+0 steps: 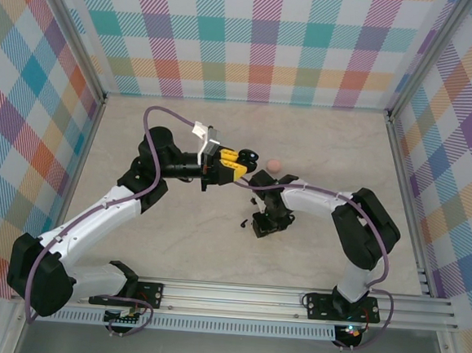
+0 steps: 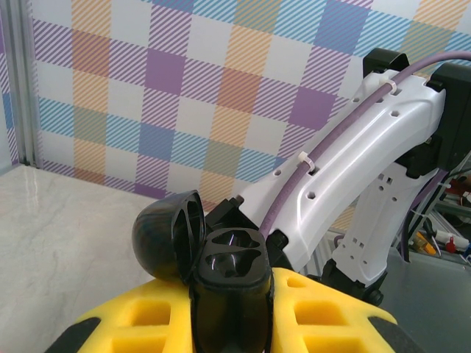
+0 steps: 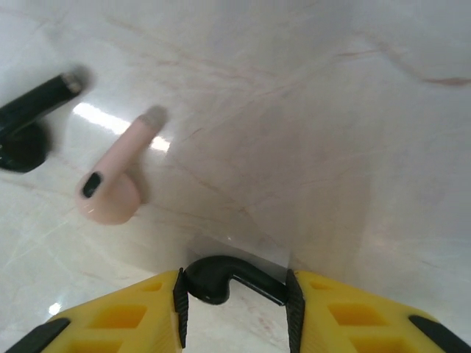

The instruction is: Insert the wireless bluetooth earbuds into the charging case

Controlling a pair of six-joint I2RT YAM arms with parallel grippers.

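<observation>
Gripping a black earbud [image 3: 221, 278] at the bottom centre of its wrist view, the right hand [image 3: 234, 298] is narrowed, the bud's long axis running crosswise from pad to pad. The left hand [image 2: 232, 312] holds the black charging case [image 2: 229, 272], lid open and wells empty; from above it is up and slightly left of the right hand. A pink earbud [image 3: 110, 187] and a second black earbud [image 3: 29, 125] lie on the bench [image 3: 331, 110], upper left. No writing is readable.

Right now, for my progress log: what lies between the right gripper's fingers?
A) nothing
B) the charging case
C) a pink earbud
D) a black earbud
D: in the right wrist view a black earbud sits pinched in the right gripper, while the pink earbud lies apart on the table; the left gripper holds the open charging case.
</observation>
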